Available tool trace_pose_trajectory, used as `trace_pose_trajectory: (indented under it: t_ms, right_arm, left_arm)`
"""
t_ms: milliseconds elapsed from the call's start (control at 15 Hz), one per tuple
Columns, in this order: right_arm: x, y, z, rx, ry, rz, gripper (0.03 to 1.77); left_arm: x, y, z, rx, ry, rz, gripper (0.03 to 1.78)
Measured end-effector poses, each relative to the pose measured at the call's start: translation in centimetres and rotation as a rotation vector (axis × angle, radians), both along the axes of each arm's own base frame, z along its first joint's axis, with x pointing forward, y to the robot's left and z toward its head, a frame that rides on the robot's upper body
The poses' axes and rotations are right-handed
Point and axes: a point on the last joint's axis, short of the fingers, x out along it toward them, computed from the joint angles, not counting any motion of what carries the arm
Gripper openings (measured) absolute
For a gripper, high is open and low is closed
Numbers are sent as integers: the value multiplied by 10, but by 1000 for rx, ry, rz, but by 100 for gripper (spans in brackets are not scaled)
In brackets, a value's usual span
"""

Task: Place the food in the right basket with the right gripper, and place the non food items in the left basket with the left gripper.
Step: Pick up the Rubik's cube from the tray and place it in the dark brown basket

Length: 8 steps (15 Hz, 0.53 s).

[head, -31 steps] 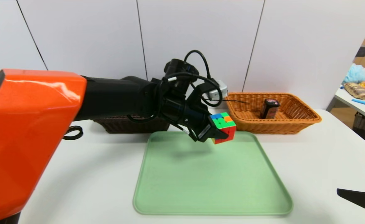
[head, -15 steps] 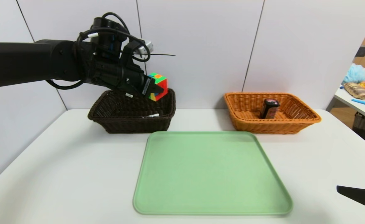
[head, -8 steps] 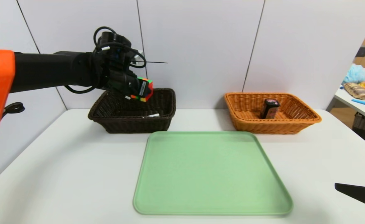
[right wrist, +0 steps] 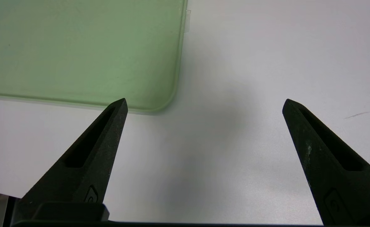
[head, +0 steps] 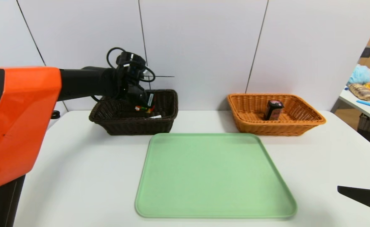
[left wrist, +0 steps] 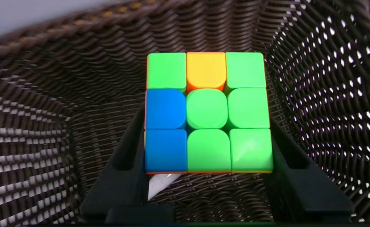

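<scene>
At the far left of the head view the left arm point(head: 24, 123) fills the frame edge and reaches toward upper centre-left, where the left gripper point(head: 144, 105) dips inside the dark basket point(head: 131, 126). The wrist view confirms it is clamped on the cube point(left wrist: 207, 112), one finger against each side face, green face toward the camera, with woven wall on all sides; the cube is thus inside the basket but not released. Judgement: the low hold is meant to let the cube drop a short way and not bounce out. A small white item point(left wrist: 159, 186) lies on the basket floor under the cube; what it is cannot be told. Lower centre of the head view holds the green tray point(head: 215, 176), bare, which suggests sorting is nearly done. Upper right of centre sits the orange basket point(head: 311, 121) with a dark packet point(head: 273, 110) standing in it, presumably the food already sorted. At the lower right corner the right gripper point(right wrist: 204, 104) is parked over the table point(head: 78, 176) just off the tray's corner, fingers spread wide apart and holding nothing. Judgement: the remaining step is to part the left fingers and withdraw; the risk is the cube catching on a finger as it lifts
</scene>
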Motion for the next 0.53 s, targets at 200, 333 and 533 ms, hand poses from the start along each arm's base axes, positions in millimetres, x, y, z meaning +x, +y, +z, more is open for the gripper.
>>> trace_pose_trajectory:
  t_ms: [200, 333, 533]
  right_arm:
    - [0, 0, 0, 0, 2, 0, 170]
    - [0, 0, -1, 0, 2, 1, 170]
    - [0, 0, -1, 0, 1, 1, 170]
  left_arm:
    - [9, 3, -16, -8, 34, 21, 98]
    - [11, 1, -24, -10, 51, 21, 98]
    - [14, 1, -31, -9, 64, 23, 98]
